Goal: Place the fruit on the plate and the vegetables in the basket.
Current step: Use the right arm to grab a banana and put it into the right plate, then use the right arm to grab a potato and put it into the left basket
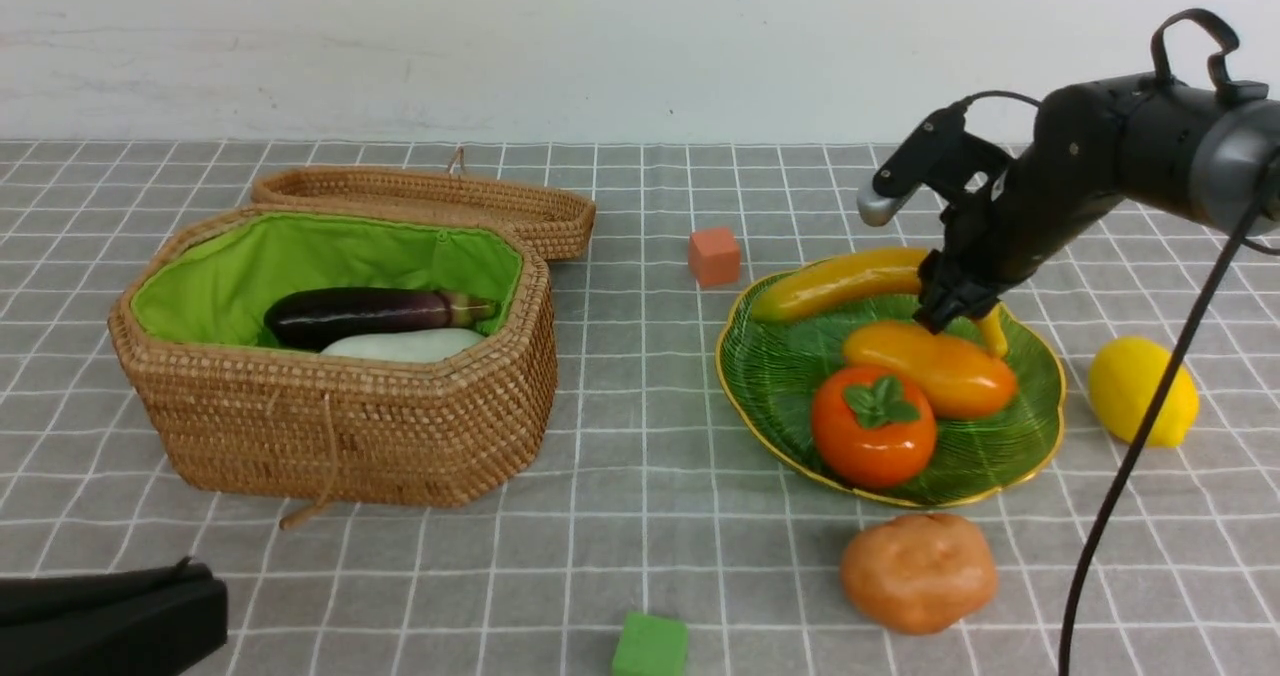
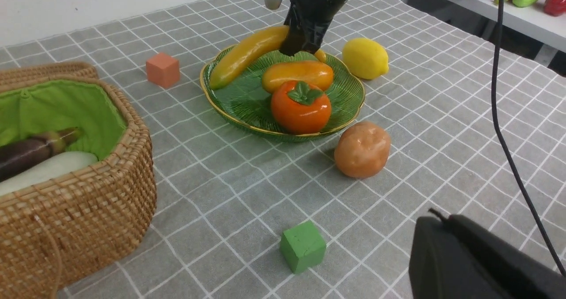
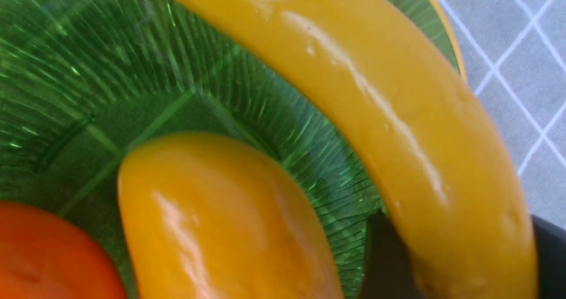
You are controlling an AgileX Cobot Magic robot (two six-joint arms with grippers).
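One basket [image 1: 350, 426] held one eggplant [image 1: 360, 316], one radish [image 1: 410, 345]; one plate [image 1: 765, 381], one mango [image 1: 930, 368], one persimmon [image 1: 873, 426]. One banana [image 1: 835, 284] sat between the right gripper's [image 1: 930, 266] fingers, pinched or loose unclear; the left gripper [image 1: 190, 606] was pressed together. Outside: one potato [image 1: 919, 572], one lemon [image 1: 1142, 391], two cubes [image 1: 715, 257].

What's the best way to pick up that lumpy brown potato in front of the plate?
Probably from above, the hand's fingers across the potato's middle: it lies longer side to side than front to back, and its rounded ends might slip.
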